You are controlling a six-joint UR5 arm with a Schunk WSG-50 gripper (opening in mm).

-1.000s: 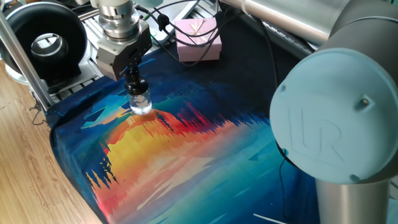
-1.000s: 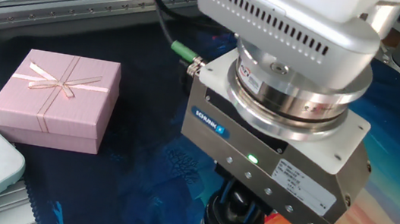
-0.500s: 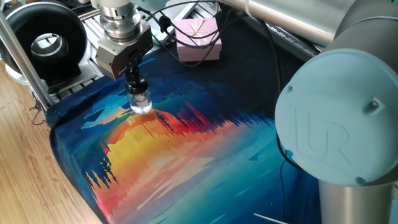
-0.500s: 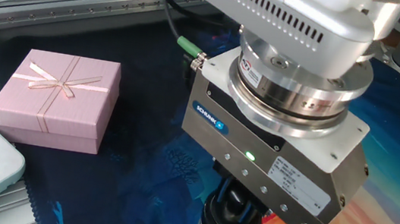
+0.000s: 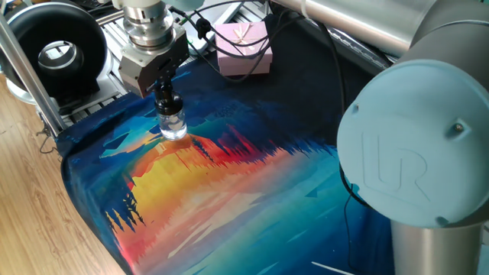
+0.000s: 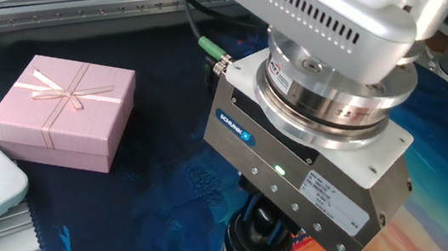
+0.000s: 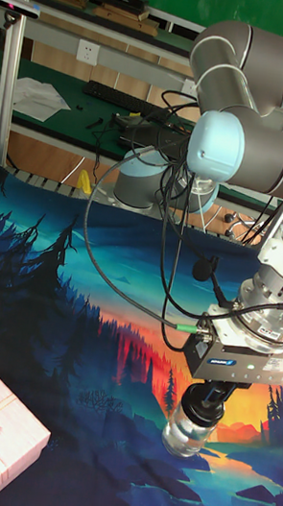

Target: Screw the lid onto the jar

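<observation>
Hand on the lid, right over the jar

The hand (image 5: 166, 98) grips the black lid (image 7: 202, 404) atop the upright jar (image 5: 173, 125) on the tabletop (image 5: 229, 191).

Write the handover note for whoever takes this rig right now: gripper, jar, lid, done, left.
Gripper: pointing straight down, shut on the lid.
Lid: sits on the neck of the jar, held between the fingers.
Jar: upright on the painted mat, near its far left corner. The pink box stands apart from it, further back.
Done: lid picked up and placed on the jar's mouth.
Left: the frames do not show how far it is threaded. Finish turning until tight, then open the gripper and lift clear.
</observation>
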